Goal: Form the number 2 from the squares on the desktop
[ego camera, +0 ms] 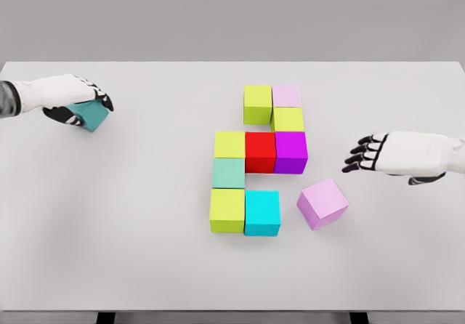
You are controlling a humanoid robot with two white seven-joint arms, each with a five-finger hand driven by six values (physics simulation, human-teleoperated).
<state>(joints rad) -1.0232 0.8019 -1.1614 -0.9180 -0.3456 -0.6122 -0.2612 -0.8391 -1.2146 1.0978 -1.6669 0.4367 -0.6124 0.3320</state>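
Over at the far left of the white table (145,266), the left hand (69,99) is wrapped around a teal cube (91,115), fingers curled over its top. The right hand (396,153) hovers at the right with fingers spread, holding nothing. In the middle sits a cluster of colored cubes (258,160) touching edge to edge. A lilac cube (322,203) lies tilted just beside the cluster's lower right.

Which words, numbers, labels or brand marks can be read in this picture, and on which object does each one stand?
None: no printed text shows anywhere.
The cubes have plain coloured faces, also the teal cube in the left hand and the loose pink cube near the right hand.
The table is unmarked.
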